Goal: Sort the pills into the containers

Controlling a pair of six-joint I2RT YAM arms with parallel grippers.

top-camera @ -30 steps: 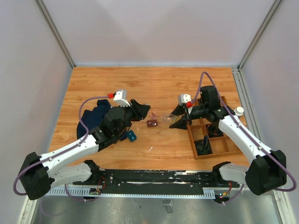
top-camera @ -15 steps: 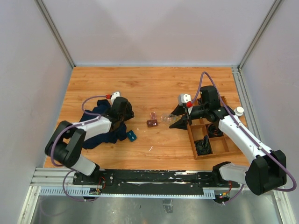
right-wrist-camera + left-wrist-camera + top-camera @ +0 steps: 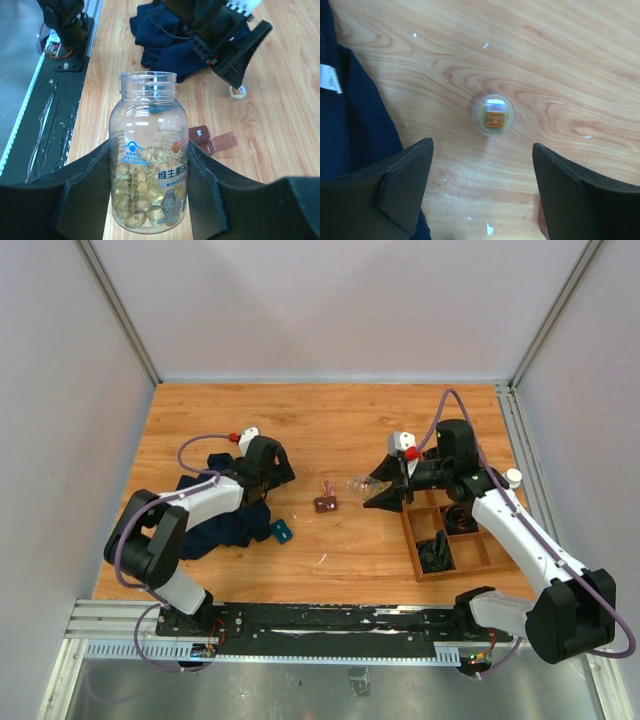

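Right wrist view is showing the right jaws clamping a clear round plastic bottle (image 3: 149,165), uncapped and part-filled with yellow softgel pills (image 3: 132,200). The small dark reddish-brown plastic box (image 3: 210,140) is lying open near the middle of the bench (image 3: 330,430); I am seeing no pills in it. The left jaws are gaping over a small round translucent cap (image 3: 492,114), gripping nothing. Sorting is apparently only starting.

Light wooden tabletop (image 3: 340,430) I work at, crumpled dark navy cloth (image 3: 225,525) at its left, small clear round cap (image 3: 493,114) on bare wood beside the cloth, small teal object (image 3: 282,531) at the cloth's edge, small dark reddish-brown plastic box (image 3: 325,503) lying open near the middle, large wooden divided tray (image 3: 412,545) at the right.
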